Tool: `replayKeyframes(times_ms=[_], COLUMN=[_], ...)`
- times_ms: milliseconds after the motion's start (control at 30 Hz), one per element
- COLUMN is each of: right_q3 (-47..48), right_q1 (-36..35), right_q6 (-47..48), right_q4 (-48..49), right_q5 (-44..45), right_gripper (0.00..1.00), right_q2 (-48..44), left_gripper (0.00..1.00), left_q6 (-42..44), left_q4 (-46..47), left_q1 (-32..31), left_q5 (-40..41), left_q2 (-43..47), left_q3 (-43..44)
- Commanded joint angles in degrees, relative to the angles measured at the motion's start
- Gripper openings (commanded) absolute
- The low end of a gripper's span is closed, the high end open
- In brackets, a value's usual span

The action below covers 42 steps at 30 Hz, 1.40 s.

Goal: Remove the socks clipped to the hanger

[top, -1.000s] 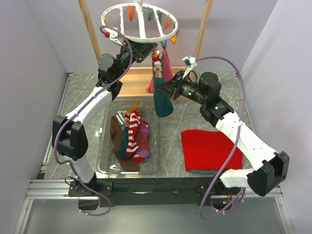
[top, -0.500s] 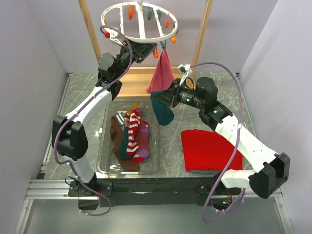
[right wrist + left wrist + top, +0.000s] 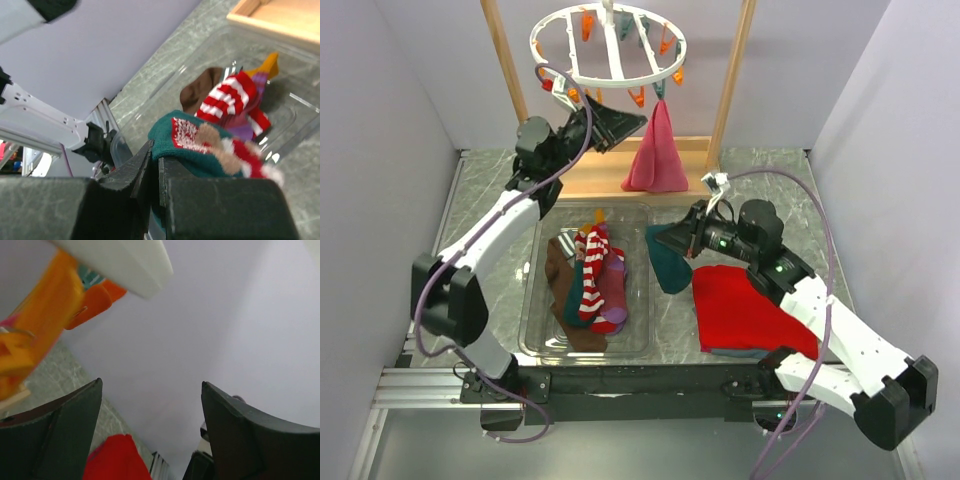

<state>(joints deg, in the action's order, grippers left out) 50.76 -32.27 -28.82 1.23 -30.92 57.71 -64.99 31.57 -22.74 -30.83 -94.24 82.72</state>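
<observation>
The round white hanger [image 3: 608,45] hangs at the back with orange and teal clips; only a pink cloth [image 3: 655,155] dangles from it. My left gripper [image 3: 632,128] is open just below its rim, empty; in the left wrist view my left gripper [image 3: 150,390] faces bare wall, with orange clips [image 3: 45,315] at upper left. My right gripper [image 3: 665,240] is shut on a dark teal sock [image 3: 670,268], well above the table right of the bin. In the right wrist view the teal sock [image 3: 200,145] sticks out of my right gripper [image 3: 156,155]. Several socks [image 3: 588,280] lie in the bin.
A clear plastic bin [image 3: 535,300] sits at the table's centre-left. A red folded cloth [image 3: 750,310] lies to its right, under the right arm. The hanger's wooden base [image 3: 595,180] and two upright posts [image 3: 505,70] stand at the back.
The right gripper pulled the teal sock off its clip and carried it down toward the table beside the bin. The left gripper opened and drew slightly back from the hanger's clip.
</observation>
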Motion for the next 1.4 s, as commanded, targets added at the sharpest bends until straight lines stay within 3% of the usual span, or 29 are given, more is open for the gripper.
replayKeyframes(times_ms=[0, 267, 433, 533, 667, 800, 933, 1133, 1367], right_q3=[-3.1, -5.8, -7.3, -7.3, -6.9, -7.2, -8.1, -7.8, -7.3], right_q1=[-0.2, -7.0, -10.8, -12.5, -14.7, -16.3, -17.7, -19.1, -19.1], right_q6=[-2.8, -4.1, -8.9, -11.6, -14.4, -18.7, -25.1, -27.3, -28.7], right_q4=[2.5, 3.2, 10.4, 14.7, 19.5, 26.6, 34.0, 35.6, 37.4], right_q5=[-0.8, 5.4, 6.9, 7.5, 9.0, 10.6, 10.8, 14.6, 16.2], right_gripper=[0.13, 0.13, 0.13, 0.13, 0.13, 0.13, 0.13, 0.13, 0.14], right_q2=[-4.3, -4.1, -2.3, -0.4, 2.8, 7.1, 10.2, 12.9, 15.8], left_gripper=[0.87, 0.91, 0.95, 0.97, 0.99, 0.96, 0.96, 0.99, 0.92], left_q6=[6.8, 17.3, 19.9, 16.8, 4.7, 3.0, 4.5, -3.8, -4.9], left_q4=[-6.2, -20.7, -25.1, -24.5, -17.0, -17.2, -19.9, -9.6, -4.9], left_q1=[-0.3, -0.4, -0.5, -0.5, -0.6, -0.7, -0.7, -1.7, -7.0], left_q5=[-4.8, -4.0, -5.6, -5.0, -5.5, -2.3, -1.6, -5.6, -4.2], left_q2=[10.0, 29.0, 44.4, 54.5, 65.0, 72.9, 74.0, 71.0, 67.3], left_q3=[-3.2, -17.4, -32.3, -43.3, -58.4, -62.7, -63.5, -70.9, -74.1])
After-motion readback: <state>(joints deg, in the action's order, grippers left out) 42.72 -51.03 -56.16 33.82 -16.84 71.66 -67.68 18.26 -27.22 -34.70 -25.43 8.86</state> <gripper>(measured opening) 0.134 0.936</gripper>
